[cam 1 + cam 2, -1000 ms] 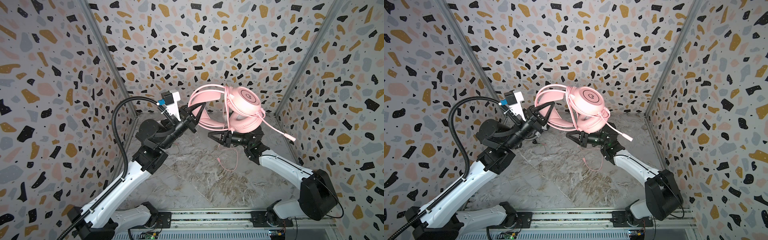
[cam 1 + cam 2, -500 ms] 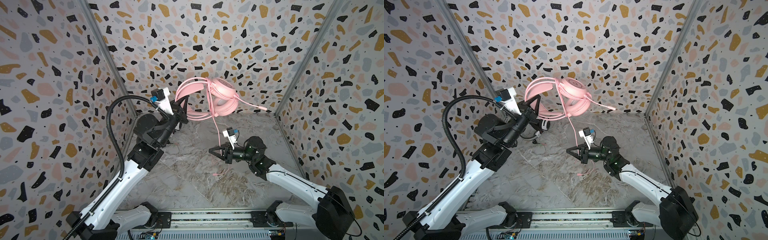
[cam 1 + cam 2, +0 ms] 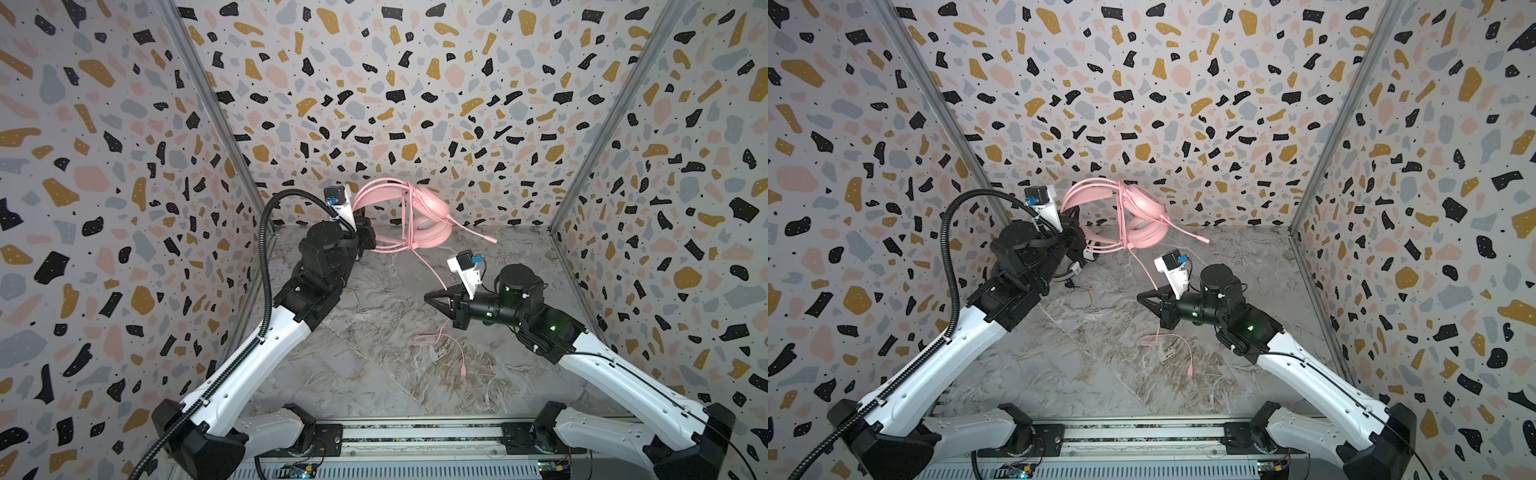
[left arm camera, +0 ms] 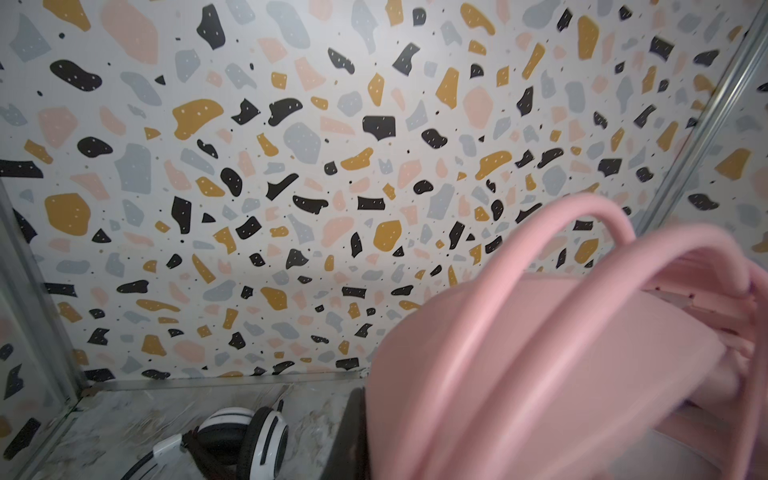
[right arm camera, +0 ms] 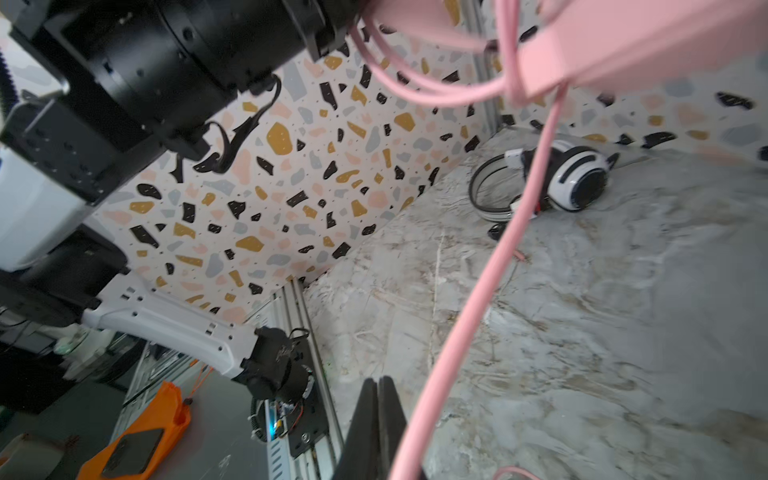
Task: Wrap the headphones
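The pink headphones [image 3: 428,212] [image 3: 1142,212] hang in the air near the back wall. My left gripper [image 3: 366,235] [image 3: 1077,237] is shut on their headband, which fills the lower right of the left wrist view [image 4: 540,353] and hides all but one dark finger [image 4: 351,436]. Pink cable is looped round the headband [image 3: 409,208]. The cable's free length [image 3: 428,266] [image 5: 498,249] runs down through my right gripper [image 3: 428,297] [image 3: 1140,297] [image 5: 379,382], whose jaws are pressed shut; the cable lies between the fingers. Its tail [image 3: 453,345] rests on the floor. The white-and-black headphones [image 4: 249,440] [image 5: 575,178] lie in the back left corner.
Terrazzo walls close in the left, back and right. A metal rail [image 3: 415,436] runs along the front between the arm bases. The left arm's black conduit [image 3: 266,249] arches beside the left wall. An orange object [image 5: 141,436] lies outside the cell.
The left gripper carried the pink headphones back and left toward the wall. The right gripper moved out from under the earcup and shut on the cable.
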You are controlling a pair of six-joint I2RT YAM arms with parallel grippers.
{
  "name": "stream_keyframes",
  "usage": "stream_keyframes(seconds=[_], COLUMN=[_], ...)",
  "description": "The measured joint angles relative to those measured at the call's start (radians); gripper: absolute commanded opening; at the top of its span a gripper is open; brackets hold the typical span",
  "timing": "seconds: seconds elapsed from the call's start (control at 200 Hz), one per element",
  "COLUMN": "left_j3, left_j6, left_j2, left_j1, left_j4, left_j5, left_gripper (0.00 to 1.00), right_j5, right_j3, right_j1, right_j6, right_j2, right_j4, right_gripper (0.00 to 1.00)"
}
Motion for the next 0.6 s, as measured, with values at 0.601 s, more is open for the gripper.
stream_keyframes(seconds=[0.601], left_j3=[-0.147], left_j6=[0.055], left_j2=[-0.004], left_j1=[-0.086], left_j4=[-0.081], left_j5=[-0.132], left_gripper=[0.0], right_j5=[0.445], right_j3=[0.392], right_j1=[0.013], right_j6=[-0.254], right_j2=[0.18], right_j4=[-0.472], right_gripper=[0.04])
